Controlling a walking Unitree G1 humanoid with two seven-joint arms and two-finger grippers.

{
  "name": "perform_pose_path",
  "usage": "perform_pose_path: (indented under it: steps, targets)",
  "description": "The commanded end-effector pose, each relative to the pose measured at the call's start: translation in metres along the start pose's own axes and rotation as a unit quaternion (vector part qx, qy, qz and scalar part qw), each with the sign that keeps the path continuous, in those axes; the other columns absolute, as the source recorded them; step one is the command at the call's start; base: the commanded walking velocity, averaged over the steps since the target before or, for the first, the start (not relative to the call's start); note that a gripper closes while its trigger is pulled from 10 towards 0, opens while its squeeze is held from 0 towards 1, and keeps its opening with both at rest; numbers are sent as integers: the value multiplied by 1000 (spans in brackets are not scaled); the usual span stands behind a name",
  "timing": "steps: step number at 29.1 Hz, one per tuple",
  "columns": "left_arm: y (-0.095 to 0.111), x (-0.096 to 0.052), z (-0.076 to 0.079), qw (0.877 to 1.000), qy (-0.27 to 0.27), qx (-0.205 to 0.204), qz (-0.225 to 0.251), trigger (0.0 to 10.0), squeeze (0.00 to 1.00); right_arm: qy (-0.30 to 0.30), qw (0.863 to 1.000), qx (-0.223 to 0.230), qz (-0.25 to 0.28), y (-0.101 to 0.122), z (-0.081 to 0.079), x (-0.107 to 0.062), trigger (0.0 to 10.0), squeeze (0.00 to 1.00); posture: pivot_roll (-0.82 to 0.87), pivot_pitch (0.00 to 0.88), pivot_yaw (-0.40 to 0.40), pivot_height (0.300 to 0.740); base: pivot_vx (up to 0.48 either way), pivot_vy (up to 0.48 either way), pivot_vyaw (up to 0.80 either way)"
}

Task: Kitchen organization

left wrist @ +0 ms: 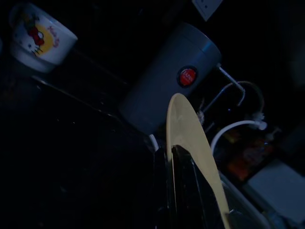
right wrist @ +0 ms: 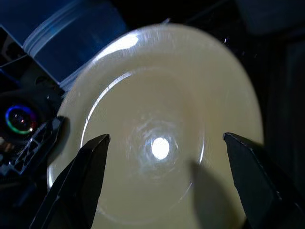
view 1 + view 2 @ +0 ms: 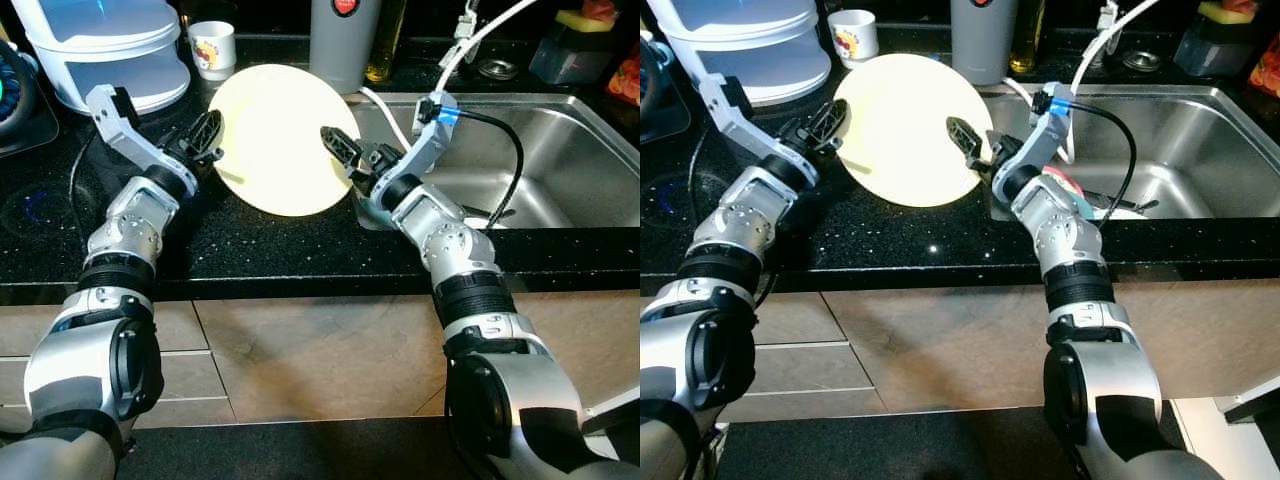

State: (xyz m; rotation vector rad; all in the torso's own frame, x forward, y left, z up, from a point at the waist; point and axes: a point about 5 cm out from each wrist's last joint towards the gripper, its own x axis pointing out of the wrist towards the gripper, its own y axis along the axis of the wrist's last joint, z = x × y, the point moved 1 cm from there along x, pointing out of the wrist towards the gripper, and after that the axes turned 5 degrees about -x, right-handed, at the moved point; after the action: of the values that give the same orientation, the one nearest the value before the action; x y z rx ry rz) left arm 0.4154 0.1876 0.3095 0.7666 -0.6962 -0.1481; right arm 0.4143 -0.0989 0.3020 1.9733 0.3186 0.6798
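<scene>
Your black worktop (image 3: pixel 300 250) runs across the middle of the left eye view, with the steel sink (image 3: pixel 560 150) at the right. The pale yellow plate (image 3: pixel 275 140) is held up tilted by your left hand in the upper centre, face turned toward you and its far rim near the grey canister (image 3: pixel 340 35). Your left hand (image 3: pixel 205 135) is clamped on the plate's left rim, edge-on in the left wrist view. Your right hand (image 3: pixel 340 150) faces the plate's face with fingers spread wide, gripping nothing. The plate lies straight ahead of that right hand, so the sink sits behind it, to the right.
</scene>
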Motion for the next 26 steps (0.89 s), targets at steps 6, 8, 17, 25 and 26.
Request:
perform_pose_path:
  steps: [6,8,17,25,26]
  targets:
    - [5,-2,3,999,-24,-30,26,0,0,-9,1000,12,2,0,5,-4,10000,0,7,203,12,740,0,0,0]
    - [6,-2,3,999,-27,-31,26,0,0,-16,1000,13,11,3,8,-5,10000,0,7,203,12,740,0,0,0]
    - [4,-2,5,998,-47,-31,10,0,0,-51,998,-7,44,19,24,-13,10000,0,6,206,11,740,0,0,0]
    - [4,-2,8,997,-62,-44,6,0,0,-20,1000,9,19,6,16,-12,10000,0,8,204,14,740,0,0,0]
    - [4,-2,8,997,-62,-44,6,0,0,-20,1000,9,19,6,16,-12,10000,0,8,204,14,740,0,0,0]
